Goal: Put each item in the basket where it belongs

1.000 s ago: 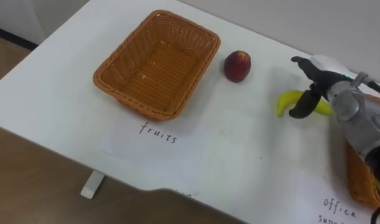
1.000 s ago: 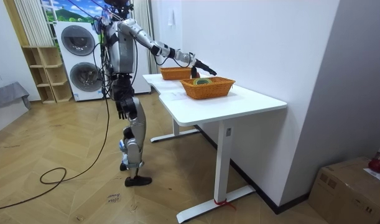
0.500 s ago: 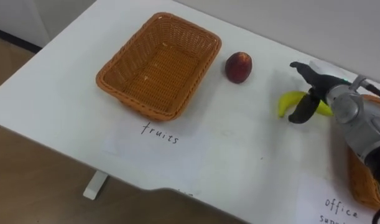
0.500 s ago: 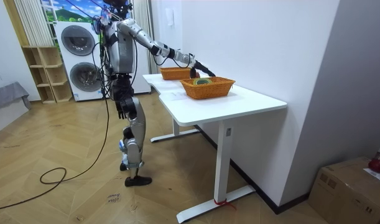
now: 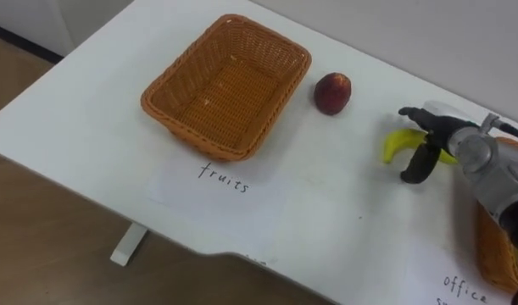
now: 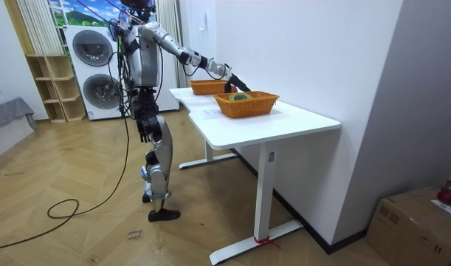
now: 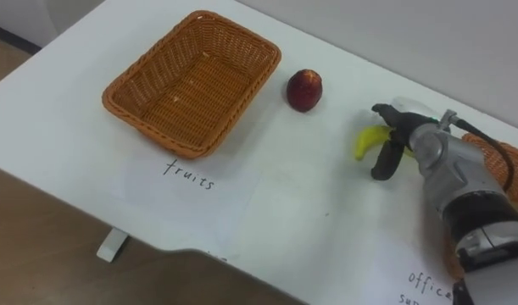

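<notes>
Right hand is seen spread over the banana, with the fingers held out on the far side and the thumb set down on the near side. The grasp is not closed, and a wide gap is left between fingers and thumb.

The banana is laid flat on the table, between the red fruit and the right basket. Its long axis is run roughly left to right. The left tip is curved down toward the near edge, and the right end is hidden behind the hand. It is seen as yellow with a greenish tinge, short and bowed.

The red fruit is placed just beside the far right corner of the left basket, well apart from the banana.
</notes>
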{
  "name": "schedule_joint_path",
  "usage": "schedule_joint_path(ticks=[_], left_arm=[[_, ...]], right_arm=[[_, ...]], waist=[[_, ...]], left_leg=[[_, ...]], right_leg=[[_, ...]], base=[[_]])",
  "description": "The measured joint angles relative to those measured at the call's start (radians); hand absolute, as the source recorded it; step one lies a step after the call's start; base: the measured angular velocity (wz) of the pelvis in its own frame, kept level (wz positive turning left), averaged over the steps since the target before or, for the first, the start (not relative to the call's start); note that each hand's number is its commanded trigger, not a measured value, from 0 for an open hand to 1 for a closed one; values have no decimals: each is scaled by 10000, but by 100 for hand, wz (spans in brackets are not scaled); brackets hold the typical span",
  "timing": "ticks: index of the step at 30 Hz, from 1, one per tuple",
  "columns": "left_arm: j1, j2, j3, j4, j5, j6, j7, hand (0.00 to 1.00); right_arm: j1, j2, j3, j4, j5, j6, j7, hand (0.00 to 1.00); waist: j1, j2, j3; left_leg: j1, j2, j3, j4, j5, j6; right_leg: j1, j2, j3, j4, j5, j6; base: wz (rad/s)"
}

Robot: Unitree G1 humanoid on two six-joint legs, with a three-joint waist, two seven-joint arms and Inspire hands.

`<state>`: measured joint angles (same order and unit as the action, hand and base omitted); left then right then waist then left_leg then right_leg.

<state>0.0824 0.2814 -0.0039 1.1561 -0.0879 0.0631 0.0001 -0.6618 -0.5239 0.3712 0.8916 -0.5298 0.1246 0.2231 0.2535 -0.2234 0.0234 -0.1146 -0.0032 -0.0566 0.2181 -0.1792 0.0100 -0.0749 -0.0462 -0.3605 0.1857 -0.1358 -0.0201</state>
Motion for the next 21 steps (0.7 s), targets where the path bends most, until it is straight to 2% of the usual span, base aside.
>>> schedule_joint_path(ticks=[4, 5, 6, 7, 8, 14, 21], left_arm=[[-11, 0, -136, 1, 1, 0, 1, 0], [-10, 0, -136, 1, 1, 0, 1, 0], [-9, 0, -138, 2, 0, 0, 1, 0], [-9, 4, -186, 7, 1, 0, 2, 0], [-11, 5, -206, 17, 2, 0, 2, 0], [8, 54, -256, 113, 39, 83, -40, 0], [-129, 166, -929, 106, 44, 149, -97, 0]], right_arm=[[-34, 0, 0, 7, 61, -1, 111, 0], [-35, 0, 0, 7, 61, -1, 117, 3], [-37, 0, 0, 7, 65, -1, 131, 62], [-38, 0, 0, 11, 105, -1, 160, 96], [-39, 0, 0, 14, 108, -2, 182, 100], [-38, -1, 6, -65, 136, 35, 392, 100], [-115, -33, 239, -111, 150, 76, 168, 100]], waist=[[1, 9, 7], [0, 10, 7], [1, 12, 9], [5, 15, 12], [7, 42, 32], [6, 25, 20], [29, 55, 43]], left_leg=[[3, 0, 0, -9, 0, 0], [5, 0, 0, -14, 0, 0], [6, 0, 0, -20, 0, 0], [4, 0, 0, -26, 0, 0], [2, 0, 0, -31, 0, 0], [-52, 8, -16, -31, 0, 0], [-95, 8, -20, 52, -1, -1]], right_leg=[[0, 2, 1, -3, 0, 0], [0, 2, 1, -3, 0, 0], [0, 2, 1, -3, 0, 0], [0, 2, 0, -3, 0, 0], [-1, 2, 0, -3, 0, 0], [-16, 13, -21, -11, 0, 0], [-50, 12, -12, -10, 0, 0]], base=[[0], [0], [0], [0], [0], [1], [0]])
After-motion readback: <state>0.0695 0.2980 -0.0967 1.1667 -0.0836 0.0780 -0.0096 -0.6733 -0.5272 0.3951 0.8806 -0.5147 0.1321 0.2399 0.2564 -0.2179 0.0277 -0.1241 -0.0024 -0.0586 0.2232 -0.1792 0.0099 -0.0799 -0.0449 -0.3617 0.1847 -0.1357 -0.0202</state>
